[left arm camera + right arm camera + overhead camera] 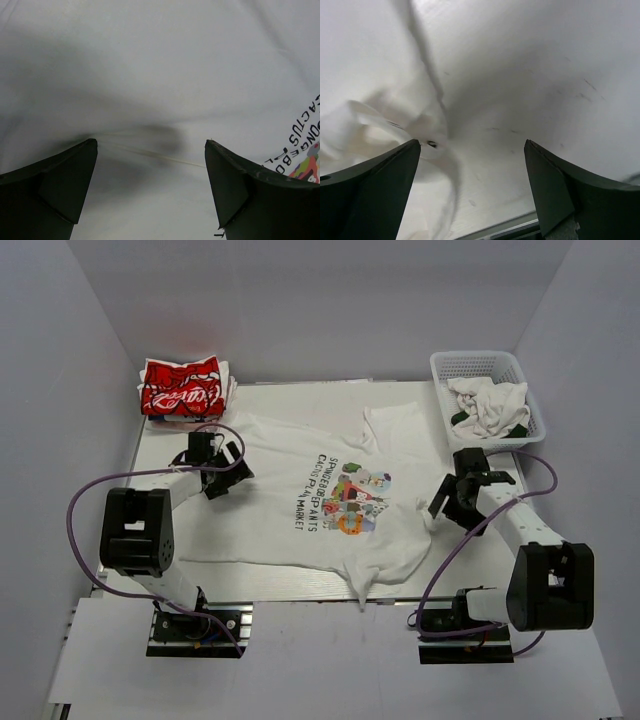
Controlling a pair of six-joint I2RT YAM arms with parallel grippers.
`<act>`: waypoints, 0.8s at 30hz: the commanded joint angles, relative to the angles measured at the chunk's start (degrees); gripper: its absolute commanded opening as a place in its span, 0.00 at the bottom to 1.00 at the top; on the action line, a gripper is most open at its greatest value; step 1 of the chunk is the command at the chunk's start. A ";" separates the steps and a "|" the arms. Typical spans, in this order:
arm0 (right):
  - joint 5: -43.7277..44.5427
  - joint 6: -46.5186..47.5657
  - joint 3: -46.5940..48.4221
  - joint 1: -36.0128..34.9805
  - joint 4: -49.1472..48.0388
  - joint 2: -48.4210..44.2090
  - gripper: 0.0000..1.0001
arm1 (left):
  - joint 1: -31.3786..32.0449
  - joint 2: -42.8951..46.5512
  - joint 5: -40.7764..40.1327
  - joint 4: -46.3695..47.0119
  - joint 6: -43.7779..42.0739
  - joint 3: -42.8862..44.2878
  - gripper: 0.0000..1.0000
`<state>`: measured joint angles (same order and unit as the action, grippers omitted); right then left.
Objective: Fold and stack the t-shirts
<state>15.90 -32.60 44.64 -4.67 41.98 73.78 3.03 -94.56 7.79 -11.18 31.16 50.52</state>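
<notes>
A large white t-shirt (290,445) with a colourful cartoon print and dark lettering (345,495) lies spread flat across the middle of the table. A red t-shirt with white script (180,387) sits folded at the back left corner. My left gripper (228,477) hovers open over the white shirt's left part; in the left wrist view only plain white cloth (150,75) lies between its fingers (151,150). My right gripper (445,502) stands open at the shirt's right edge. In the right wrist view its gap (472,145) holds nothing, with rumpled cloth (370,120) beside the left finger.
A white plastic basket (445,365) at the back right holds crumpled white cloth with a dark patch (490,408). Bare white table (300,400) shows behind the shirt and under my right gripper (545,75). White walls enclose the table on three sides.
</notes>
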 commanded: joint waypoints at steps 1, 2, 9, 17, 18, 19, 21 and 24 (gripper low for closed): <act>-7.54 3.33 5.52 -0.34 -9.25 1.89 0.90 | -1.53 -0.53 -8.93 -10.42 -0.40 -2.53 1.00; -8.25 3.51 6.15 -0.43 -10.15 2.85 0.90 | -1.53 0.25 -10.15 -11.14 1.08 -2.53 1.00; -9.46 4.64 12.22 -0.52 -15.24 11.91 0.90 | -2.06 6.58 -7.47 -9.66 2.51 -2.19 1.00; -11.86 5.62 14.86 -1.75 -19.03 22.81 0.78 | -0.92 4.05 16.51 0.09 -5.41 7.39 1.00; -11.77 5.62 15.73 -1.84 -19.04 24.29 0.74 | -0.92 3.08 18.64 2.72 -5.41 8.70 1.00; -11.51 5.88 16.00 -1.92 -19.04 25.00 0.71 | -0.92 2.03 21.01 4.31 -5.41 8.72 1.00; -10.72 7.37 17.74 -2.36 -19.21 27.99 0.46 | -0.92 -0.79 27.26 7.56 -5.41 9.51 1.00; -11.59 9.13 21.95 -3.24 -21.76 30.37 0.00 | -0.39 -5.34 31.31 9.51 -5.41 13.44 1.00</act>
<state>5.02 -25.76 62.17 -7.09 23.55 101.97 2.26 -96.64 29.36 -5.65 26.96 60.84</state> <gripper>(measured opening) 0.054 0.995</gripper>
